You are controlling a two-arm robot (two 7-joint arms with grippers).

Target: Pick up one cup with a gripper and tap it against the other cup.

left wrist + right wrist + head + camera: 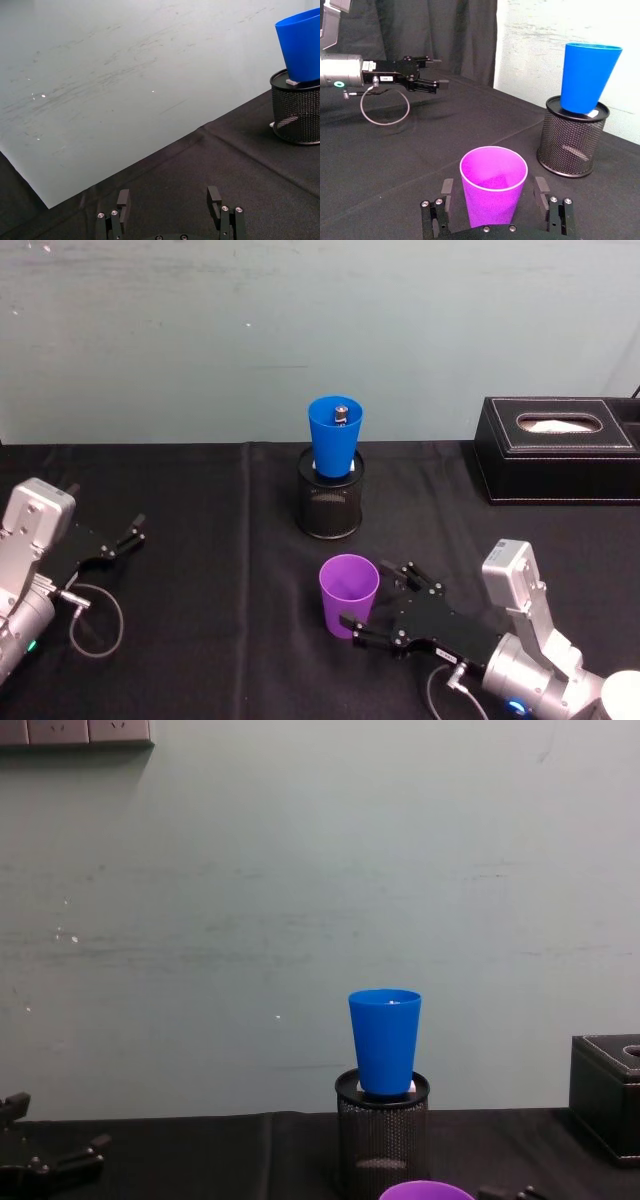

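We've got the purple cup [349, 592] near the table's [200, 640] front edge, with the right claw [493, 187] spread around it, not touching (the head view hides those gaps, the wrist view shows them). The blue cup [335, 435] sits in the mesh holder [329, 508] behind. The left claw [133, 530] is spread by the left edge.

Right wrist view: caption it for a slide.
Right gripper, jaws open, straddles purple cup; blue cup sits in mesh holder.

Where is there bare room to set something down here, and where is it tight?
The widest bare cloth lies between the left gripper and the purple cup. A narrower strip runs between the mesh pen holder and the tissue box. It is crowded mid-front: the open jaws of the right gripper flank the purple cup, just before the holder carrying the blue cup.
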